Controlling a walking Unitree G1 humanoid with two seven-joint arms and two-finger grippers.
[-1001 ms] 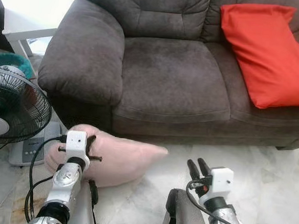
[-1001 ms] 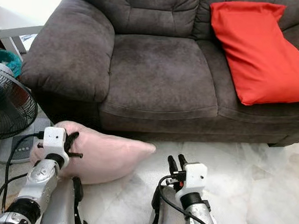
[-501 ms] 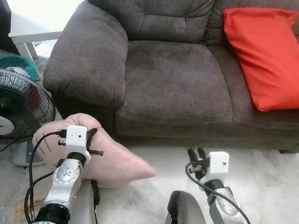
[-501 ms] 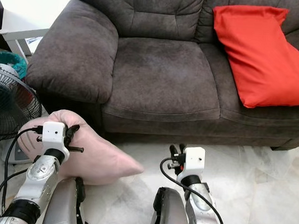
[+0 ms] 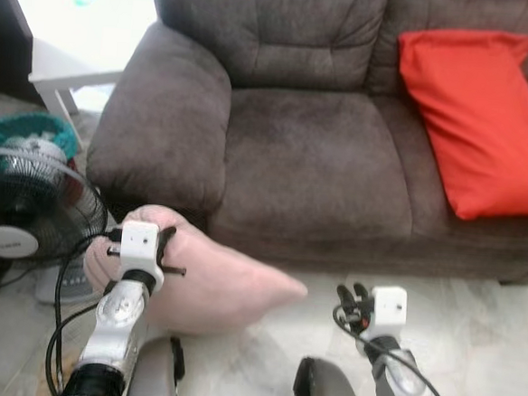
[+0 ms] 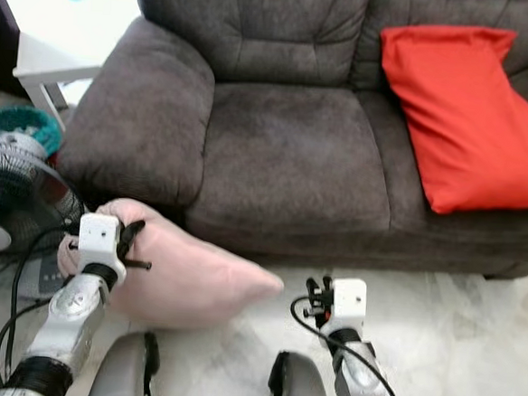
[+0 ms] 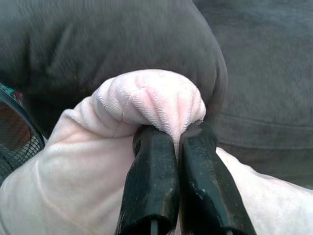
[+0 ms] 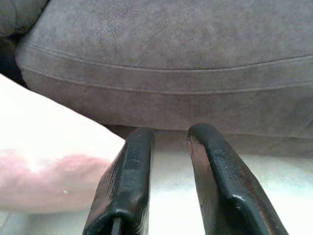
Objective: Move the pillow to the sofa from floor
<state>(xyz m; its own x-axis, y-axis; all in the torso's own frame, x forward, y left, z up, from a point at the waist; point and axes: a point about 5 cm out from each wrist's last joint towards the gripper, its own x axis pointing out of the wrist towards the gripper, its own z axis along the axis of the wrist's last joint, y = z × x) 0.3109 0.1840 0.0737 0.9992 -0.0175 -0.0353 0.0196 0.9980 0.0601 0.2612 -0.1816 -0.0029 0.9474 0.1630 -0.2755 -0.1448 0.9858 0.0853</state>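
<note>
The left pincer [image 7: 176,147] is pinched tight on a bunched corner of the soft pink fleece pillow [image 5: 222,281] (near the grey sofa's [image 5: 312,156] left armrest). The right pincer [image 8: 168,142] hangs slightly parted, holding nothing, above the floor.

Silver arms, blk claws (white wrist cams)

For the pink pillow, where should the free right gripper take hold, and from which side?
Judging by its pose, the tapered corner of the pink pillow nearest the right gripper, approached from the robot's right. The left gripper already pinches a bunched fold at the far end, so that corner sags unsupported.
</note>
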